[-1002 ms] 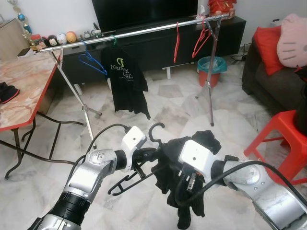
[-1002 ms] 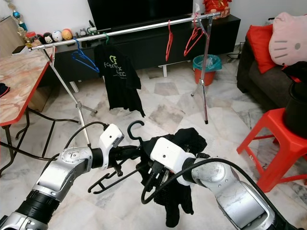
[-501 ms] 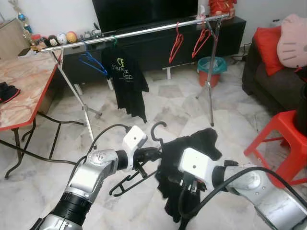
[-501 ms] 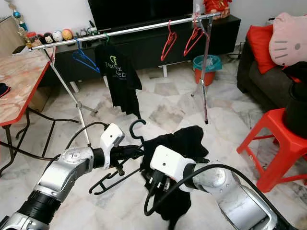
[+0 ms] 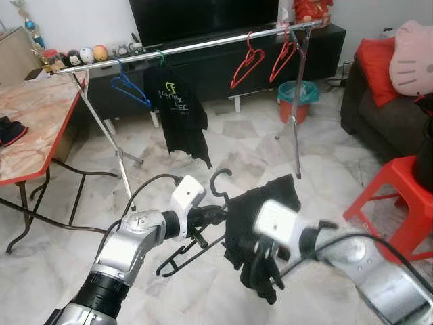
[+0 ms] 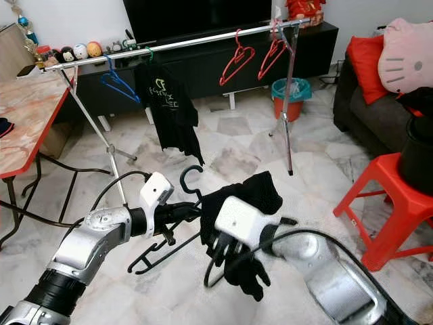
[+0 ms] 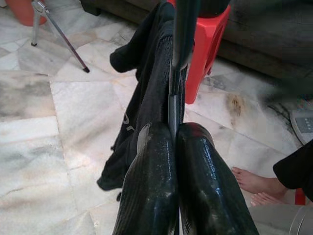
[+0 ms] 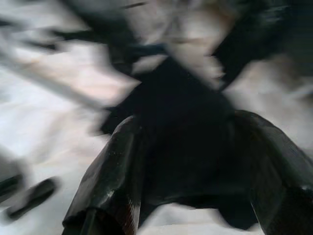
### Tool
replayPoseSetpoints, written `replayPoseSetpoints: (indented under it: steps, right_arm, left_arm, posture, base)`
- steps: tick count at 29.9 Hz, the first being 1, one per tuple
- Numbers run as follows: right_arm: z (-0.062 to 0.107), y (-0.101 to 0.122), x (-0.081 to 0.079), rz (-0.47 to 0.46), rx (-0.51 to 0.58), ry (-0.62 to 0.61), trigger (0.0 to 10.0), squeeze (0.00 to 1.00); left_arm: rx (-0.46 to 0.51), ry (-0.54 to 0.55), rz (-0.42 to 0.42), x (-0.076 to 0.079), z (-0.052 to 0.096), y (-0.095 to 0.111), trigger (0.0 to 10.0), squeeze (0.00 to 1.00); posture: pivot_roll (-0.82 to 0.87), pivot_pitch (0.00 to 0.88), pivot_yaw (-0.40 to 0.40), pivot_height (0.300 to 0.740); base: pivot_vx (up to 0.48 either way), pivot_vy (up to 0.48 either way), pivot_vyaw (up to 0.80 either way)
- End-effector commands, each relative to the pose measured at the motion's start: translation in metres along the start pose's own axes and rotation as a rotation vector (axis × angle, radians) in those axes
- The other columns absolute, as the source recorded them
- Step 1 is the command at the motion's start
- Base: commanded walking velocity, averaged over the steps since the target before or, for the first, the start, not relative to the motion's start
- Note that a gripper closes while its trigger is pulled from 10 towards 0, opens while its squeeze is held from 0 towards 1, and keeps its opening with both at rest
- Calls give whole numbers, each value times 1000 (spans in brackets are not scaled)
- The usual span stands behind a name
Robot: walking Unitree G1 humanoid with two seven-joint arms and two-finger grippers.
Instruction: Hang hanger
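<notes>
My left gripper (image 5: 214, 216) is shut on the neck of a black hanger (image 5: 191, 248), whose hook (image 5: 220, 181) points up. A black garment (image 5: 256, 203) is draped over the hanger's right side; in the left wrist view it hangs beyond the left gripper (image 7: 175, 131). My right gripper (image 5: 262, 263) is low against the garment and blurred. In the right wrist view its fingers (image 8: 110, 176) stand apart with dark cloth between them. Farther off is the silver rail (image 5: 203, 45) with a black T-shirt (image 5: 179, 112), a blue hanger (image 5: 130, 88) and two red hangers (image 5: 247, 64).
A red-edged table (image 5: 34, 145) stands to the left. A red stool (image 5: 396, 193) and a dark sofa (image 5: 379, 101) are on the right. A bin (image 5: 298, 95) sits behind the rail's right leg. A person's bare foot (image 7: 254, 181) is on the marble floor.
My right gripper has shifted along the garment, which now sits bunched higher on the hanger. The left red hanger and the T-shirt on the rail have swung. The left gripper has kept its hold.
</notes>
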State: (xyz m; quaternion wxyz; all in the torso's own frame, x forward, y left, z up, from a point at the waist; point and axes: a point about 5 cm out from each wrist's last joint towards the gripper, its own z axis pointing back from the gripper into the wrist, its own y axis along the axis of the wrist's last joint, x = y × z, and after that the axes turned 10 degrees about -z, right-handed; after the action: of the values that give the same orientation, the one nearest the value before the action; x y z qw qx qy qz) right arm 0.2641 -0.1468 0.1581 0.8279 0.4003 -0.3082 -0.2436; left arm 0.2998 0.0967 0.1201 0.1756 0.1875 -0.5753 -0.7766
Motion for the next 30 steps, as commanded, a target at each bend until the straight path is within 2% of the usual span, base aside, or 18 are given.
replayPoseSetpoints:
  steps: [1, 3, 5, 6, 8, 12, 14, 18, 26, 27, 28, 29, 30]
  right_arm:
    - [6, 17, 15, -1, 111, -67, 10000, 0]
    - [13, 21, 22, 4, 159, -61, 10000, 0]
    - [20, 12, 32, 17, 127, -52, 10000, 0]
    - [20, 12, 32, 17, 127, -52, 10000, 0]
    - [25, -2, 40, 3, 93, -8, 10000, 0]
    - [28, -13, 39, -21, 97, 80, 10000, 0]
    - [32, -26, 36, -21, 111, 163, 10000, 0]
    - [33, -37, 35, -25, 155, 227, 10000, 0]
    - [34, -41, 42, -36, 259, 318, 10000, 0]
    - [33, -41, 42, -35, 268, 336, 10000, 63]
    - [33, -41, 43, -31, 274, 350, 10000, 553]
    - [32, -41, 44, -19, 280, 359, 10000, 1000]
    - [32, -41, 45, -5, 273, 359, 10000, 1000]
  left_arm:
    - [36, -6, -20, -2, 4, 9, 10000, 0]
    - [33, -12, -22, -1, 4, 9, 10000, 0]
    - [29, -37, -32, 1, 5, 8, 10000, 0]
    - [29, -37, -32, 1, 5, 8, 10000, 0]
    - [25, -62, -43, 3, 6, 8, 10000, 0]
    - [14, -97, -62, 5, 9, 7, 10000, 0]
    - [9, -130, -77, 6, 13, 7, 10000, 0]
    - [14, -160, -97, 8, 13, 10, 10000, 0]
    - [19, -234, -127, 14, 15, 17, 10000, 0]
    - [16, -241, -133, 15, 15, 17, 10000, 0]
    - [13, -246, -138, 15, 15, 17, 10000, 0]
    - [8, -254, -146, 16, 16, 18, 10000, 0]
    - [9, -261, -148, 16, 16, 18, 10000, 0]
  posture:
    - [-139, 0, 139, 740]
    - [-145, 0, 139, 740]
    - [-145, 0, 137, 740]
    - [-145, 0, 137, 740]
    - [-146, 0, 136, 740]
    - [-148, 0, 133, 740]
    - [-141, 0, 124, 740]
    - [-134, 0, 117, 740]
    - [-128, 0, 110, 740]
    - [-128, 0, 110, 740]
    - [-128, 0, 110, 740]
    - [-122, 0, 107, 740]
    - [-122, 0, 107, 740]
  base:
    - [0, 0, 0]
    - [0, 0, 0]
    - [0, 0, 0]
    - [0, 0, 0]
    - [0, 0, 0]
    - [0, 0, 0]
    - [0, 0, 0]
    - [0, 0, 0]
    - [0, 0, 0]
    - [0, 0, 0]
    - [0, 0, 0]
    - [0, 0, 0]
    - [0, 0, 0]
